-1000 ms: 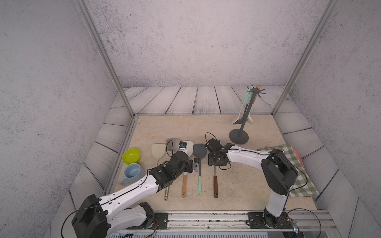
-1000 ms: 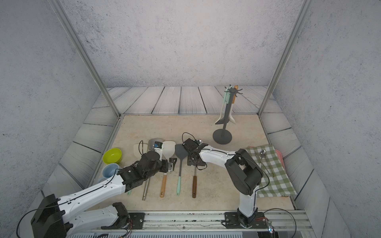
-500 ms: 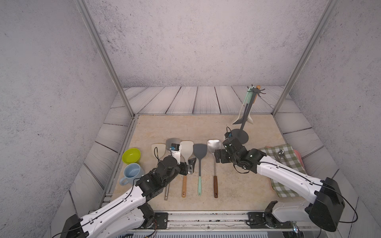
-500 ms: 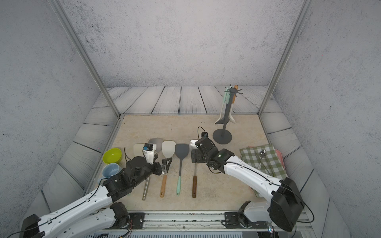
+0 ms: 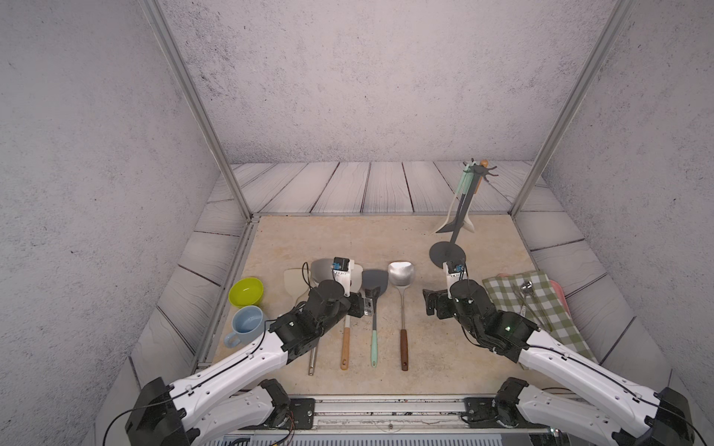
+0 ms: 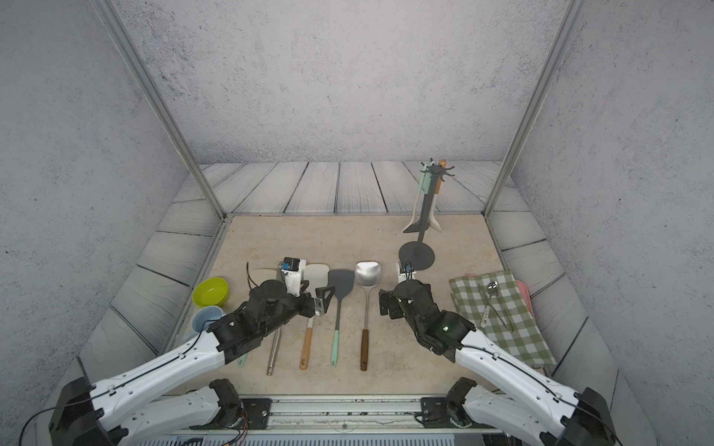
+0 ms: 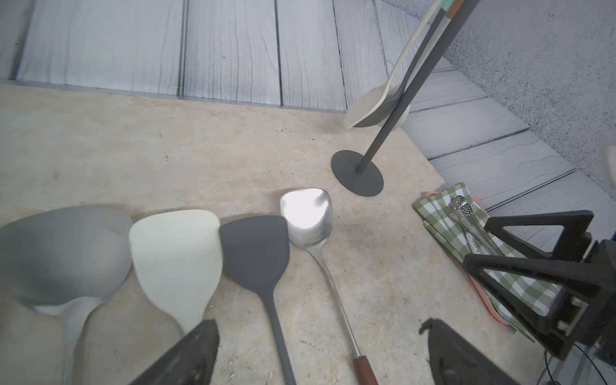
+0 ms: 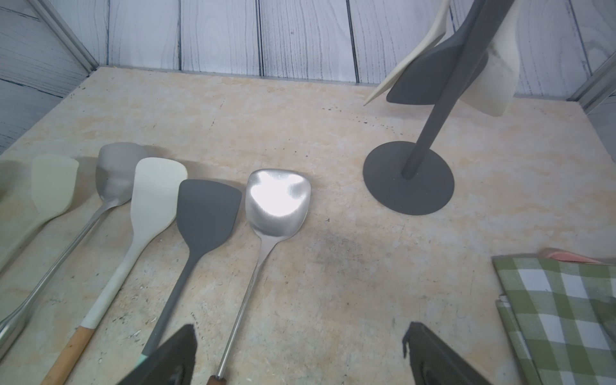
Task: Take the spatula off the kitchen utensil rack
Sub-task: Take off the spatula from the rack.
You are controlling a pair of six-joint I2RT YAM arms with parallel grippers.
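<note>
**So the right arm just let go of the steel spatula**

Quick update. A second ago the right gripper (image 5: 432,307) was down over the head end of the steel spatula (image 5: 402,272). Now it's spread as wide as it goes and holding nothing. The arm has swung back to its own side and ended up near the round base of the kitchen utensil rack (image 5: 461,217). The right wrist view backs that up: both fingers are far apart, with only the worktop (image 8: 333,266) and the shaft of the spatula lying on it between them.

The steel spatula itself didn't budge through the release. It lies flat at the right end of the row of five utensils, head toward the back wall and brown handle toward the robot. It's just beside the dark grey spatula (image 5: 374,278) and apart from the rack base.

The left gripper (image 5: 363,305) is also wide open and empty. That arm has pulled back a bit too, and it hovers over the middle of the row.

As I read it, that spatula is off the rack and parked, so this pick looks done. The rack stands upright at the back right of the worktop with three utensils hanging from its hooks: a dark grey blade (image 8: 430,76) between two cream ones. If more are meant to come off, the right arm is the closer one.
</note>
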